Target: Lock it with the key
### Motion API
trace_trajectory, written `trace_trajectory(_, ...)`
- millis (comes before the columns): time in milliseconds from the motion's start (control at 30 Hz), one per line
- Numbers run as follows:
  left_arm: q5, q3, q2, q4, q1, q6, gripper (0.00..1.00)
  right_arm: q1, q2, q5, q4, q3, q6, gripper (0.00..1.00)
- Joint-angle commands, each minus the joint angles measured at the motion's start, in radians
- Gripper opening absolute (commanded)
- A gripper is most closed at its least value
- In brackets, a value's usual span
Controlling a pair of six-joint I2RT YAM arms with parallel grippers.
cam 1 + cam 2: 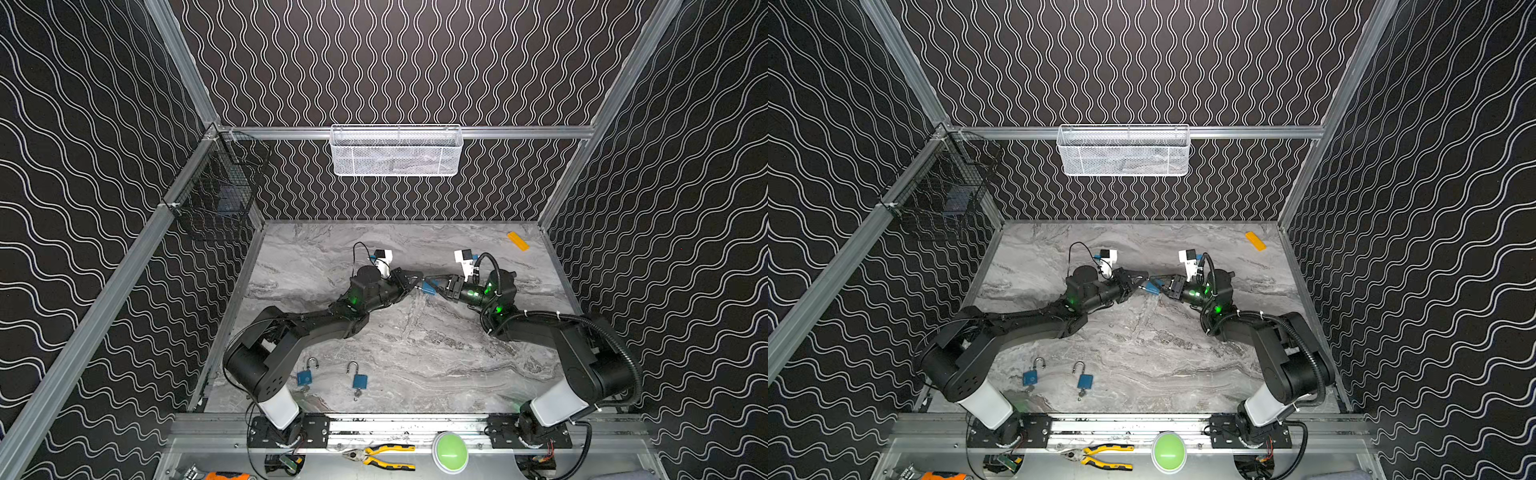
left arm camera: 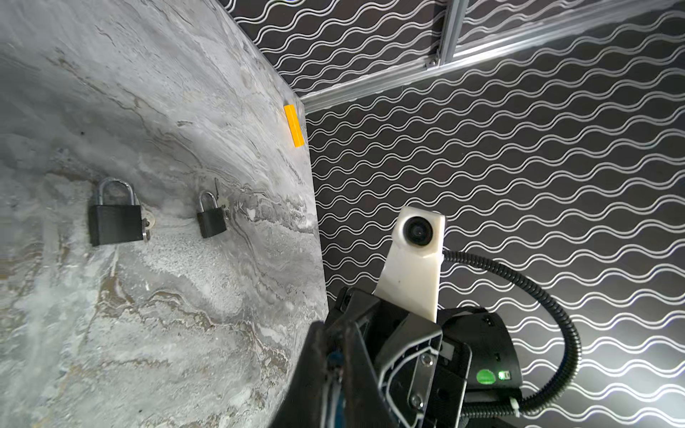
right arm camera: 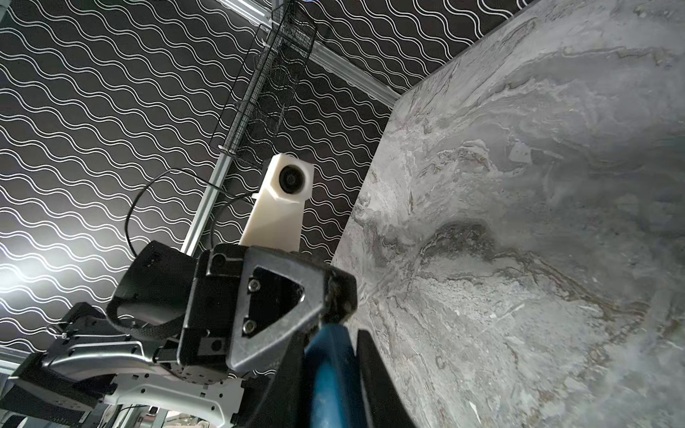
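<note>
1. The left tool was pinched tight. Its tip met the blue padlock. I think it was pinching the key, but the key was too small to see.
2. The right tool was closed on the blue padlock. In the right wrist view the blue body sat squeezed between its two fingers. I think it gripped the lock to keep it steady, so the lock would not spin when the key turned.
3. The blue padlock was up in the air over the middle of the desk, not lying on it. That likely left room for both tools to reach it from two sides.
4. Both arms reached forward from the near edge of the desk and bent inward. The tools pointed at each other, tip to tip. Each wrist was well above the desk.
5. Two more blue padlocks lay on the desk near the base of the left arm. Their hoops looked open, so they probably needed locking too.
6. In the left wrist view, two dark padlocks lay on the desk with their hoops shut.
7. An orange block sat in the far corner, well apart from everything.
</note>
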State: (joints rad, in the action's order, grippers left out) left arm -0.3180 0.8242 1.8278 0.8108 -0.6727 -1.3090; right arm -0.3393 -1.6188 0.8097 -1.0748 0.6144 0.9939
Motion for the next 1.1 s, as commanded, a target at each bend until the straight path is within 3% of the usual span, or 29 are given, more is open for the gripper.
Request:
trace_trajectory(0,-0.221,-0.003,0.008,0.046,-0.044,-0.048,0.0,-0.014,-0.021,-0.053,-0.193,0.028,0.01,0.0)
trace_trajectory(500,-0.118,0.021,-0.066,-0.057,-0.034,0.007,0.0,-0.016,-0.023,-0.048,-0.21,-0.017,0.018,0.0)
trace_trajectory(1067,-0.084,-0.081,-0.091,0.066,0.001,-0.01,0.23,-0.006,-0.043,-0.035,-0.277,-0.032,0.075,0.0)
